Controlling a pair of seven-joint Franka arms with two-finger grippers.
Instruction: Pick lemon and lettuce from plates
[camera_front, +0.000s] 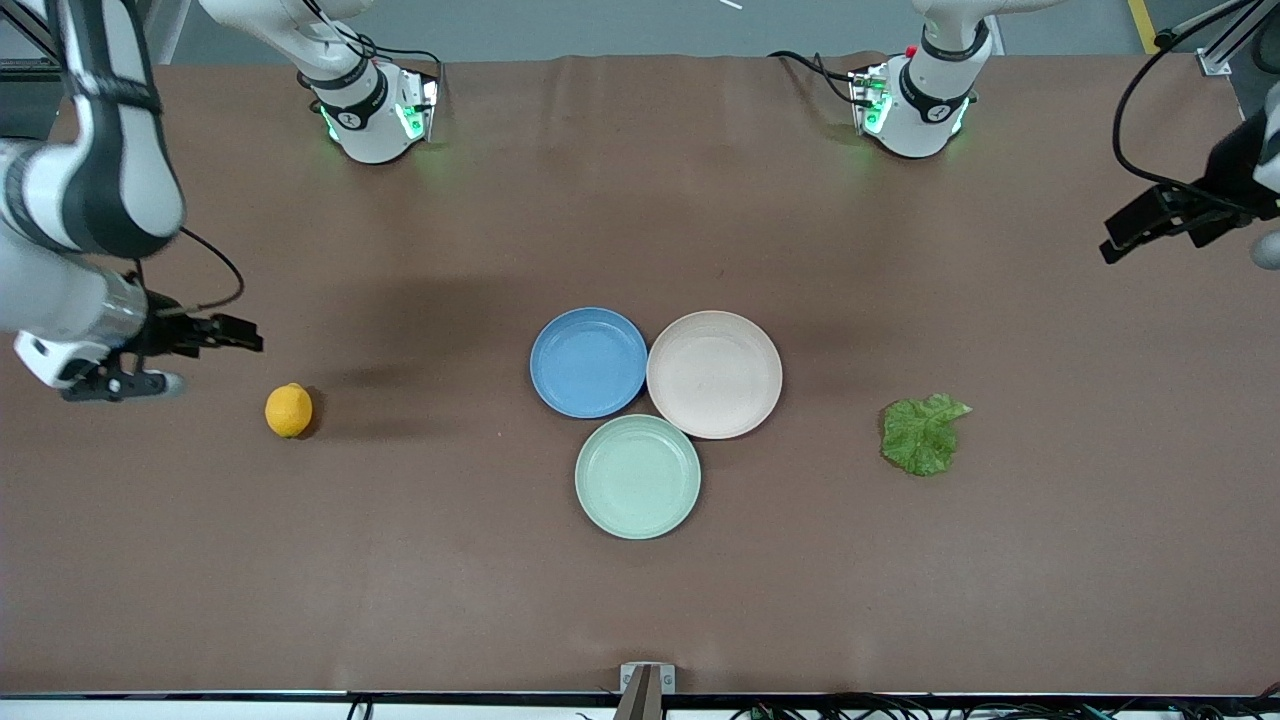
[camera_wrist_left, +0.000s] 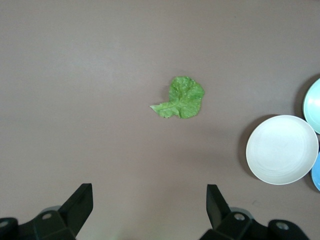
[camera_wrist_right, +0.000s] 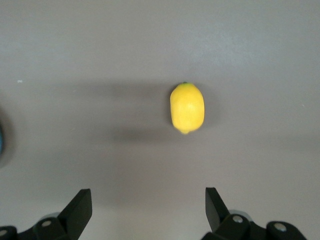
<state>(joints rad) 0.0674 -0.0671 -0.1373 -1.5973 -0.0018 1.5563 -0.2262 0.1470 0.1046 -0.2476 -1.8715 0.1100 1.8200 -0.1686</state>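
The lemon (camera_front: 288, 410) lies on the bare table toward the right arm's end, on no plate; it also shows in the right wrist view (camera_wrist_right: 187, 107). The lettuce (camera_front: 922, 435) lies flat on the table toward the left arm's end and shows in the left wrist view (camera_wrist_left: 184, 97). The blue plate (camera_front: 588, 362) and the beige-pink plate (camera_front: 714, 374) sit side by side at the table's middle, both empty. My right gripper (camera_front: 245, 336) (camera_wrist_right: 147, 191) is open and empty in the air beside the lemon. My left gripper (camera_front: 1115, 238) (camera_wrist_left: 150, 187) is open and empty, high over the table's end.
A pale mint-green plate (camera_front: 638, 476) sits empty, touching the two others, nearer the front camera. The brown table cover (camera_front: 640, 600) stretches wide around everything. The arm bases (camera_front: 375, 115) (camera_front: 915, 105) stand along the top of the front view.
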